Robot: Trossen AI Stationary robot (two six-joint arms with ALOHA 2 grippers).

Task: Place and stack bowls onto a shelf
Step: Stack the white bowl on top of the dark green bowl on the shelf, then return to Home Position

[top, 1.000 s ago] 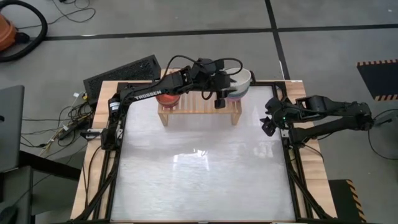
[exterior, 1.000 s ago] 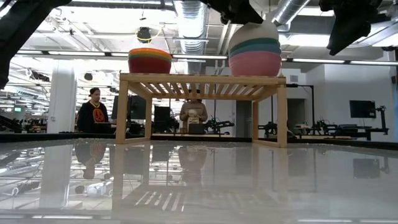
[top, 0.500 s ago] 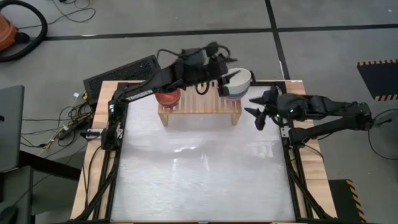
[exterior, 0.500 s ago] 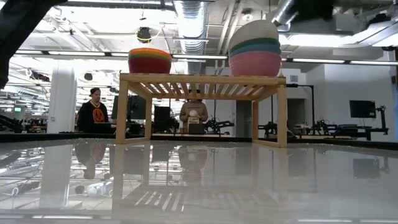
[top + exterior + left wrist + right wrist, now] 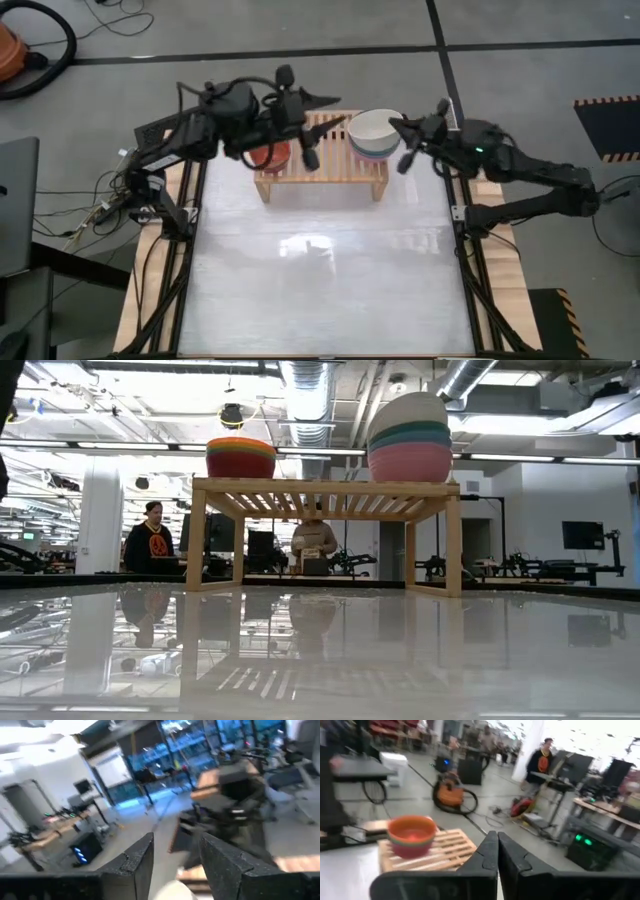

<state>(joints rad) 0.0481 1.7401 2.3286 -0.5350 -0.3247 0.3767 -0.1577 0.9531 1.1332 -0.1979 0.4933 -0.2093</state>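
The light-wood shelf (image 5: 320,168) (image 5: 325,486) stands at the table's far edge. On its left end sits a stack of small bowls (image 5: 270,155) (image 5: 241,458) (image 5: 411,836), orange-red on top. On its right end sits a stack of larger bowls (image 5: 375,135) (image 5: 409,438), pink at the bottom and cream-white on top. My left gripper (image 5: 318,125) (image 5: 172,855) hangs open above the shelf between the two stacks, with nothing between its fingers. My right gripper (image 5: 398,125) (image 5: 497,851) is shut and empty, raised just right of the larger stack and pointing left. Neither gripper shows in the low view.
A black box (image 5: 200,115) lies off the table's far left corner. The glossy tabletop (image 5: 320,270) spreads in front of the shelf. Beyond the table, two people (image 5: 150,535) (image 5: 312,540) stand at desks.
My left gripper has drawn away from the cream-white bowl atop the larger stack, rising and going toward the table's left. My right gripper has risen from the table's right edge toward the far edge and the larger stack, and has shut. Both stacks stay in place.
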